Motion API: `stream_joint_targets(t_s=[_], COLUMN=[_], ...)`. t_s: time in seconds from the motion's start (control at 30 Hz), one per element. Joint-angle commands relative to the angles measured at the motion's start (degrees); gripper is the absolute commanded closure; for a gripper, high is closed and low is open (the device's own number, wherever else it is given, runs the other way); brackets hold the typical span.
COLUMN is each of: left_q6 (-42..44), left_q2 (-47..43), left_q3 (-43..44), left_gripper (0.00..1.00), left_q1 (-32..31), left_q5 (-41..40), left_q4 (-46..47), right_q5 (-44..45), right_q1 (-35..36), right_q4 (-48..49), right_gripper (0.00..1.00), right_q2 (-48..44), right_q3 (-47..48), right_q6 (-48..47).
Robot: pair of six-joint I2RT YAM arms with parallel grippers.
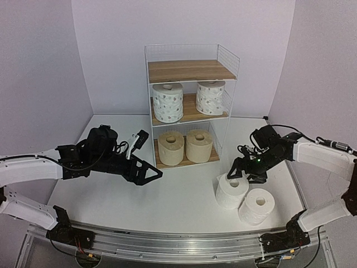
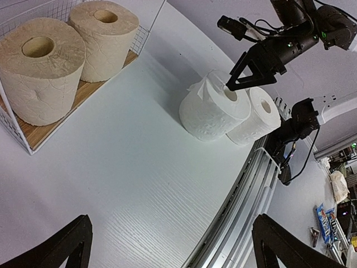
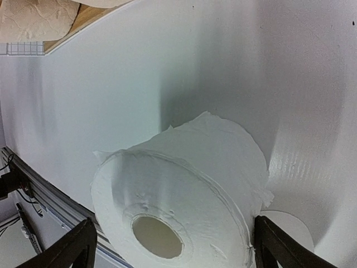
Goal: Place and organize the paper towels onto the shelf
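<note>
While the left white roll (image 1: 231,190) is standing on end on the table (image 1: 139,206), core axis vertical and hole pointing up, the right gripper (image 1: 245,177) is hovering just over it. Its jaws are wide, with one finger over the roll top. A loose sheet tail is sticking out at the roll's upper rim. Right up against it, the right white roll (image 1: 257,205) is standing the same way, nearer the front rail (image 1: 167,245). At back centre the shelf (image 1: 189,71) is carrying two dotted rolls (image 1: 168,102) upright side by side on the middle board and two beige rolls (image 1: 171,148) upright on the bottom board. In front of the shelf the left gripper (image 1: 153,177) is hanging above the table, jaws wide, holding nothing, pointing right. Bare tabletop is showing between the two grippers, and between the white rolls and the shelf.
</note>
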Motion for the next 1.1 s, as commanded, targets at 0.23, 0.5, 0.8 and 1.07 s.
stream_joint_targets(t_s=[0.23,0.5,0.8,1.07], left_q6=[0.02,3.11,15.45,16.55], left_q2=[1.59,3.50,11.05,20.06], left_q3=[0.73,2.01,10.88,15.93], left_gripper=[0.00,0.00,0.00,0.00], left_q1=[-0.03,-0.09,-11.71,-14.56], left_q5=[1.64,5.02,-4.65,-8.30], left_q4=[3.50,3.76,3.17,11.99], right_q5=[-1.63,-2.82,-15.22,-21.63], right_q1=[0.27,0.35,1.17,3.74], right_q4=[-0.88,-1.16,-8.96,-13.00], right_gripper=[0.29,0.68,0.79,0.76], right_q2=[-1.75,1.75,1.12,2.39], right_q3=[-3.86,-1.75,8.79,17.64], right_q6=[-1.48,-1.77,4.22,14.08])
